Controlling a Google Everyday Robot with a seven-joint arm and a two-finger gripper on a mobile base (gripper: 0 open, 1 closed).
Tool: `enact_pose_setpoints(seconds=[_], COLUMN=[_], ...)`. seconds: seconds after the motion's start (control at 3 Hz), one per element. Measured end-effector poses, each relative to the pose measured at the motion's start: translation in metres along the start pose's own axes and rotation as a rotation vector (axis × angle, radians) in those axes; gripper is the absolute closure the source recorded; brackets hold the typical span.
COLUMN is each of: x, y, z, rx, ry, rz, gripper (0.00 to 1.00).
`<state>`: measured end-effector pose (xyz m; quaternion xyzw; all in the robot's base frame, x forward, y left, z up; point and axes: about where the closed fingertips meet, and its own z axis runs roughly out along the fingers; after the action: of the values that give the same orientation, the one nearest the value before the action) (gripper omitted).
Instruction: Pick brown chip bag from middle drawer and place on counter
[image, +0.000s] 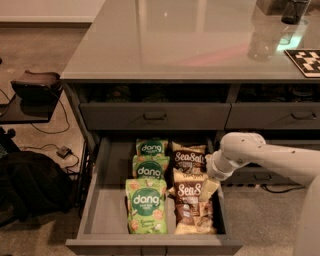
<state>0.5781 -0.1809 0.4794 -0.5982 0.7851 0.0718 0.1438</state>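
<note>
At the left of the open middle drawer we see bare floor, then a row of three green dang bags running from near to far. Right of them is the second row: the far brown chip bag and the near brown chip bag. The near bag's far edge meets or laps over the other.

Further right, the end effector is down inside the drawer at the right edge of the near brown chip bag, covering some of its print. We cannot tell whether it touches the bag or sits just above it. It is wide open, and has no hold yet. The arm reaches in from the right.

We judge the bag to be very light, puffed with air, soft and crinkly, with a slick film skin and brittle chips inside. We would take it by a flat crimped seam or a side edge, with a gentle squeeze. A pinch on the swollen middle could slip off or crush the contents. Since the two brown bags meet, lifting one may drag the other.

The counter surface lies beyond and above the drawer, broad and glossy.
</note>
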Motion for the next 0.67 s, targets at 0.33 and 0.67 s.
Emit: enact_pose_setpoints(seconds=[0.33, 0.67], x=[0.015, 0.018], y=[-0.006, -0.001], z=[0.033, 0.062], rx=[-0.011, -0.052], ry=[-0.064, -0.110], rz=[0.012, -0.001], gripper=[0.00, 0.00])
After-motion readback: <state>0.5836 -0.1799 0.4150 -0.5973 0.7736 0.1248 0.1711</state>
